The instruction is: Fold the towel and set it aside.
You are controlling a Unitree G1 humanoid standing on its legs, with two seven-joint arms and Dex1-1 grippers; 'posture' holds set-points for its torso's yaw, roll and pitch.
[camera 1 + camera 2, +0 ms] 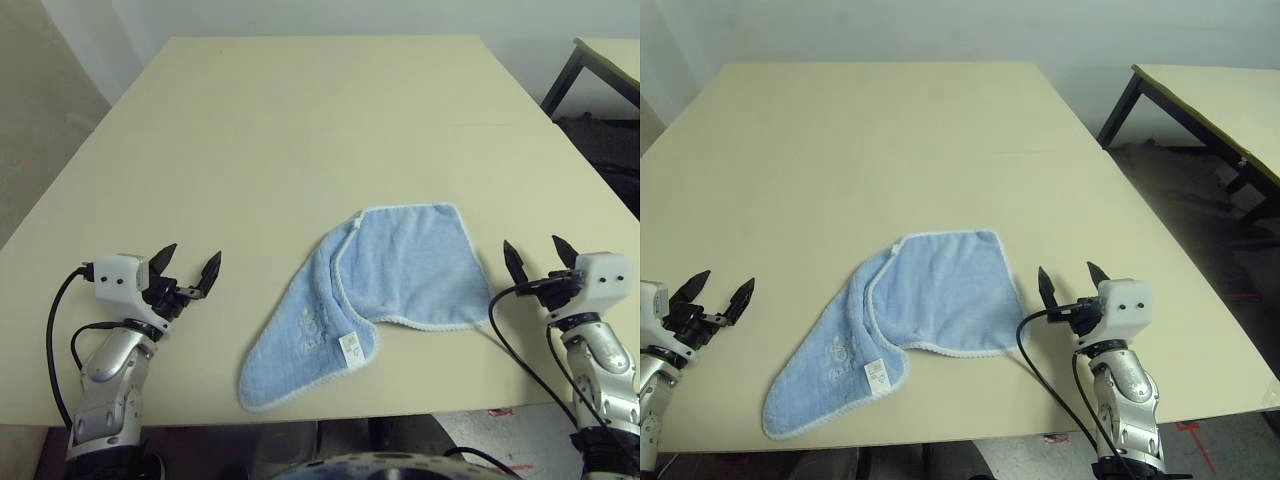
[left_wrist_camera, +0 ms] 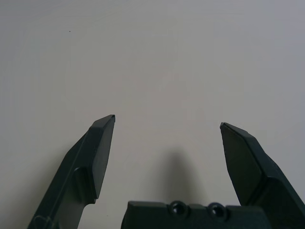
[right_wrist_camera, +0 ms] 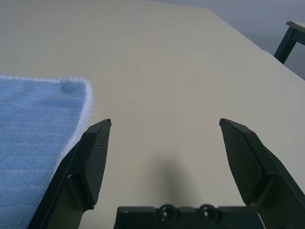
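**Grippers open, towel untouched between them**

The left gripper (image 1: pixel 190 268) is held just above the surface (image 1: pixel 300 130) near its front left edge, jaws spread wide, nothing held. The towel (image 1: pixel 385 275) is laid near the front edge between the two grippers, partly folded, with one lobe and its white tag (image 1: pixel 349 346) reaching toward the front. The right gripper (image 1: pixel 536 257) is held just beside the towel's right edge, jaws likewise spread, empty.

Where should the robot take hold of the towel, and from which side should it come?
Probably the towel's far right corner, reached by the open right gripper from the right: that white-stitched edge lies flat, single-layered and nearest it. The left part is already folded over.
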